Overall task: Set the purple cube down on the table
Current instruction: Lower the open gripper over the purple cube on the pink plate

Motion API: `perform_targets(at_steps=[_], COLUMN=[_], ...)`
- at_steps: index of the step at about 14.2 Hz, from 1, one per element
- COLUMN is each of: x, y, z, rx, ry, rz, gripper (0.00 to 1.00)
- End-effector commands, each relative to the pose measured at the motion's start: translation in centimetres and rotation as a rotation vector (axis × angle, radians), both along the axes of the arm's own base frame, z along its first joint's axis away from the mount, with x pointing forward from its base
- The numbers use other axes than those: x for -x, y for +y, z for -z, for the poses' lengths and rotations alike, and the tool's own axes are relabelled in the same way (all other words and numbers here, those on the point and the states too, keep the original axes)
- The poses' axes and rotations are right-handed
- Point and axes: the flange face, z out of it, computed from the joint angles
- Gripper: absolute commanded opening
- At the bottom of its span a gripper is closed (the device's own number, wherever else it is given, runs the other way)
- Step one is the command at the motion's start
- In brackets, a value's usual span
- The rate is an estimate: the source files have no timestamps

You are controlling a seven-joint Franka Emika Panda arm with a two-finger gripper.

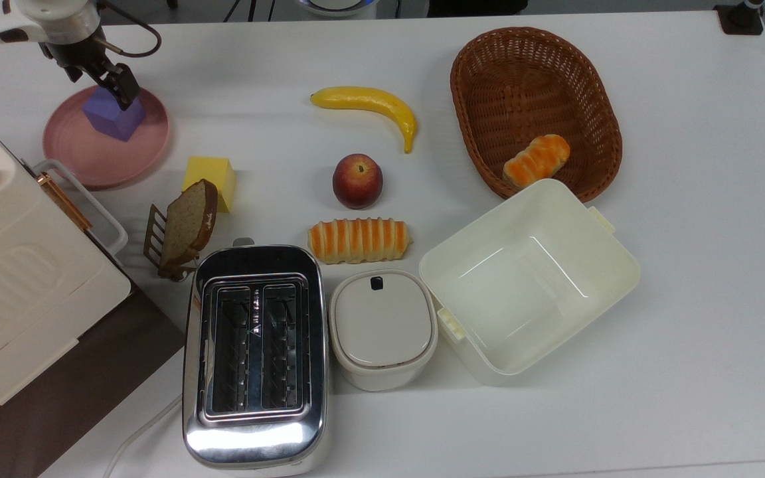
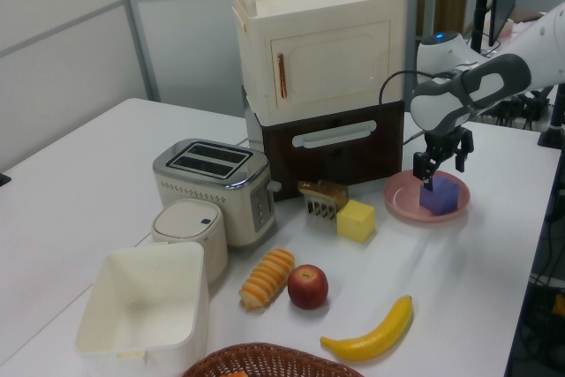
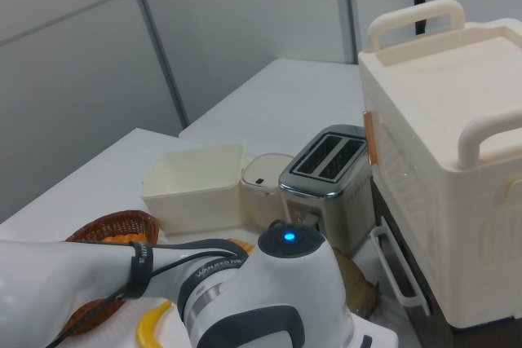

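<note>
The purple cube (image 1: 115, 119) (image 2: 444, 196) rests on the round pink plate (image 1: 93, 159) (image 2: 402, 201) at the far left of the top view. My gripper (image 1: 105, 87) (image 2: 441, 170) hangs directly over the cube, open, with one finger on each side of the cube's top. Nothing is held between them. Part of the cube's top face is covered by a dark finger (image 1: 123, 86) in the top view. The white table (image 1: 688, 279) (image 2: 79, 174) spreads around the plate.
A yellow cube (image 1: 211, 179) (image 2: 356, 220) and a bread slice in a rack (image 1: 186, 226) sit near the plate. A cream cabinet (image 1: 10, 279) (image 2: 322, 59) stands beside it. Toaster (image 1: 254, 352), banana (image 1: 369, 103), apple (image 1: 357, 180), basket (image 1: 535, 106) and white bin (image 1: 528, 279) lie further off.
</note>
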Motion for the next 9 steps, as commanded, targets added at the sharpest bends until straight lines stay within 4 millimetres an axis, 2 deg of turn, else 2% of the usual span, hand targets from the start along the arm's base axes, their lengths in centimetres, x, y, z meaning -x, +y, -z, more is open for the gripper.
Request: perform_targets(at_steps=[1, 9], x=[0.1, 0.1], y=[0.3, 0.2], z=[0.6, 1.7], rx=[0.009, 0.0], ry=[0.009, 0.03], rz=[-0.036, -0.066], gripper=[1.0, 1.0])
